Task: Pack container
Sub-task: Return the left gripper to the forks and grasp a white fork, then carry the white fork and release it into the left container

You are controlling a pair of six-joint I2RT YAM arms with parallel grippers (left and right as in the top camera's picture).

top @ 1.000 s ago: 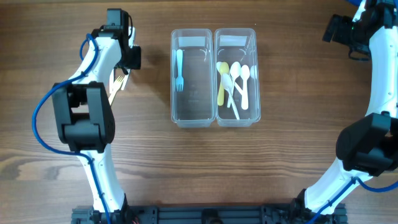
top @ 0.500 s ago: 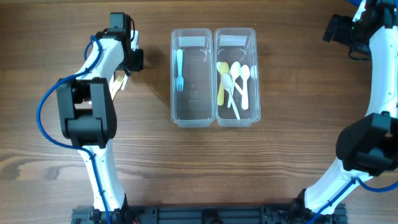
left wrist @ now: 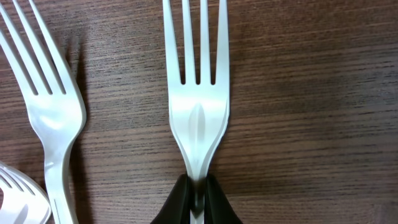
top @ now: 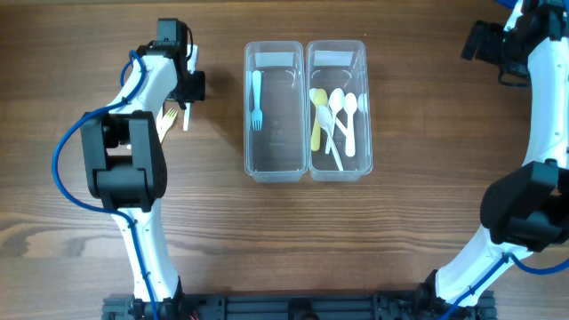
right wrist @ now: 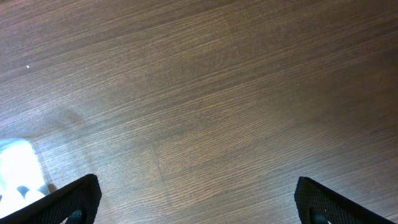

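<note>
Your left gripper [left wrist: 198,191] is clamped on a white fork [left wrist: 198,118] by its neck, left of the clear containers [top: 307,167]. Your right gripper [right wrist: 198,186] hangs spread wide over the wooden table [right wrist: 205,87].

two containers [top: 277,174], one blue fork [top: 256,100], one yellow spoon [top: 316,117], at least two white spoons [top: 350,117], at least two white forks [left wrist: 198,118] outside.

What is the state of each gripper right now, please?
Left gripper: closed, holding the white fork by its handle.
Right gripper: open, holding nothing.
</note>
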